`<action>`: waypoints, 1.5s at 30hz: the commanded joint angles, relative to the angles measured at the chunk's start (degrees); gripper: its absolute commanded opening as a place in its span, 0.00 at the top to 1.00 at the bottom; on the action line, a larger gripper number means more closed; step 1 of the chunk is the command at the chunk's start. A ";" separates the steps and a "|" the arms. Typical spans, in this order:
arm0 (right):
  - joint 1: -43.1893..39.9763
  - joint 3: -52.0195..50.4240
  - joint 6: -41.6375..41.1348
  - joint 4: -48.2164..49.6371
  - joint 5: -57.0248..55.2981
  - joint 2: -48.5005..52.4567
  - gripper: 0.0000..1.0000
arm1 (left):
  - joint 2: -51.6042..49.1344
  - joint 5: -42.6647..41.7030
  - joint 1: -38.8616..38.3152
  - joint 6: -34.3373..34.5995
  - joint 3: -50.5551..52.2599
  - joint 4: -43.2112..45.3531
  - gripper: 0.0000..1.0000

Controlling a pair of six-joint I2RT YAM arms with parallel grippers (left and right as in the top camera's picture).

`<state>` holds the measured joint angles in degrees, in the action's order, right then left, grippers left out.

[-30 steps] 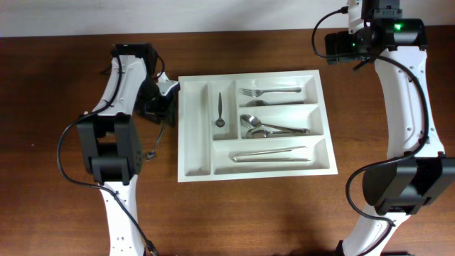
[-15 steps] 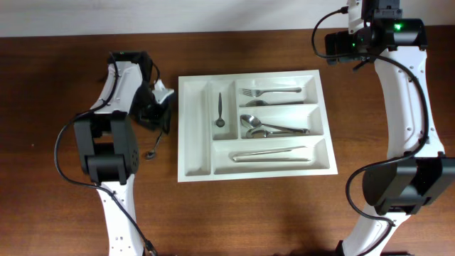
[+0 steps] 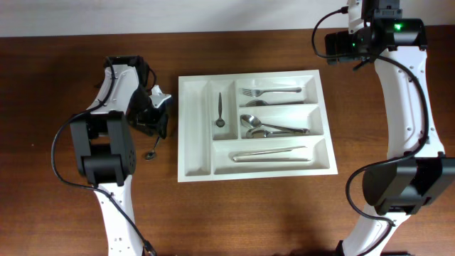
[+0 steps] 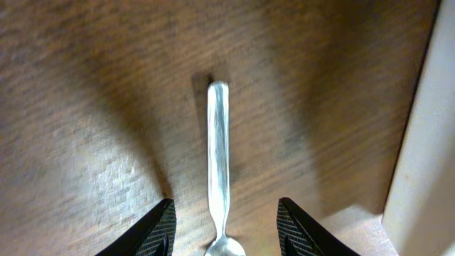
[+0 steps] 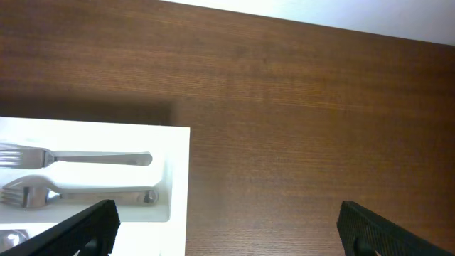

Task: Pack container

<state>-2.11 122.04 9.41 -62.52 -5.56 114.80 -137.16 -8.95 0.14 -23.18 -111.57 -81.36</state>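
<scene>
So the left gripper [image 4: 226,229] is partly open, straddling a spoon [image 4: 217,156] that's lying on the table [image 3: 43,206] just left of the white container [image 3: 195,135] sitting mid-table. Right gripper [image 5: 234,227] is spread open, hovering by the container's far right corner.

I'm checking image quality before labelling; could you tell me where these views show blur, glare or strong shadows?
Left wrist: table grain smeared, spoon sharper with a dark shadow beside it, container wall washed out. Right wrist: sharp, container glaring white. Overhead: evenly lit, no glare.
</scene>
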 commanded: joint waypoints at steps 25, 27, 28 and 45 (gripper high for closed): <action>-0.07 0.98 -0.28 0.17 -0.48 -0.48 0.01 | 21.70 2.03 0.42 3.41 28.85 17.51 0.52; -0.07 0.98 -0.28 0.20 -0.50 -0.48 0.01 | 21.70 2.99 0.42 3.41 30.18 19.10 0.52; -0.07 0.98 -0.28 0.17 -0.50 -0.48 0.01 | 21.70 3.34 0.42 3.41 30.62 19.61 0.52; -0.07 0.98 -0.31 0.20 -0.50 -0.48 0.01 | 21.68 5.79 0.42 3.65 37.44 24.55 0.54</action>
<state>-2.11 122.04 9.43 -62.52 -5.56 114.80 -115.20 -3.77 0.14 -20.14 -75.85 -56.86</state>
